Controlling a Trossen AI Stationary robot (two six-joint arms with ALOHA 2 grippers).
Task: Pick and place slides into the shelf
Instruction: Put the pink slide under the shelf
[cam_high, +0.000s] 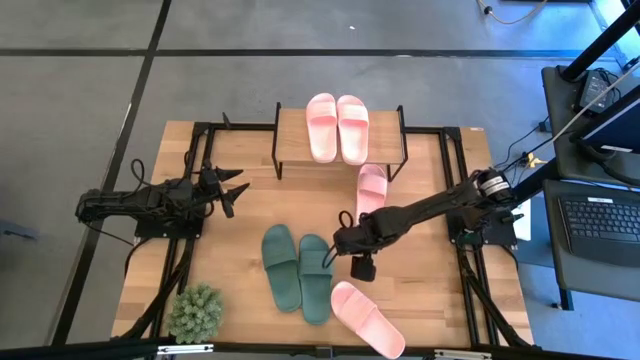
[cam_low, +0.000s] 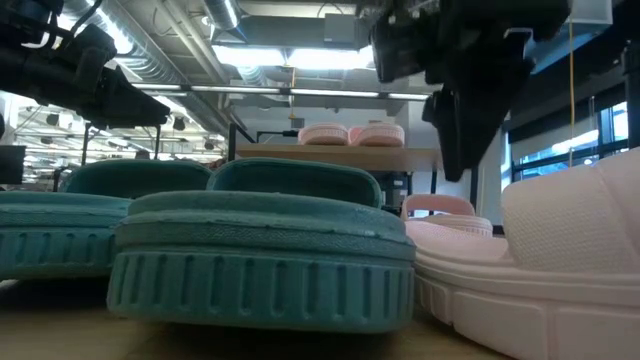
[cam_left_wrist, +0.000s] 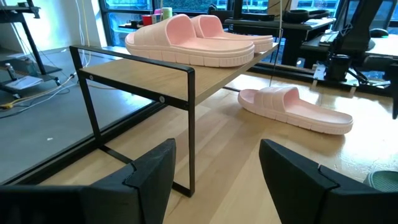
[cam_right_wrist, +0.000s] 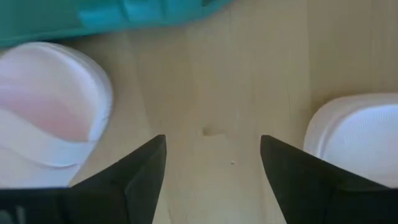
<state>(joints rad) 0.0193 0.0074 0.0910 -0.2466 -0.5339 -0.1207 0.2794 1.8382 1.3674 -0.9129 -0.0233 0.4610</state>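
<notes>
Right gripper (cam_high: 345, 262) hanging above bare tabletop (cam_high: 430, 270) in the middle of the table, fingers (cam_right_wrist: 140, 171) spread wide with nothing between them, only wood grain showing in the gap. Just beside it on the left, the pair of green slides (cam_high: 297, 268) lying side by side; on the near side, one pink slide (cam_high: 367, 318) lying at a slant close to the table's front edge; on the far side, another pink slide (cam_high: 371, 190) lying between the gripper and the shelf (cam_high: 290, 135). In the right wrist view, a green edge (cam_right_wrist: 93, 15) and two pale slide edges (cam_right_wrist: 50, 106) framing the open fingers, none touched. Right arm stretched low from its base at the table's right edge, reaching inward across the boards with the wrist bent down.

On the shelf's top board, two pink slides (cam_high: 337, 127) set side by side, touching along their inner edges, filling the middle of the board; both ends bare. Lower level empty.

Left gripper (cam_high: 232, 190) held at the table's left side, well apart from all slides, fingers (cam_left_wrist: 155, 171) parted and empty, pointing toward the shelf's left end. A small green plant (cam_high: 195, 312) standing at the near left corner
</notes>
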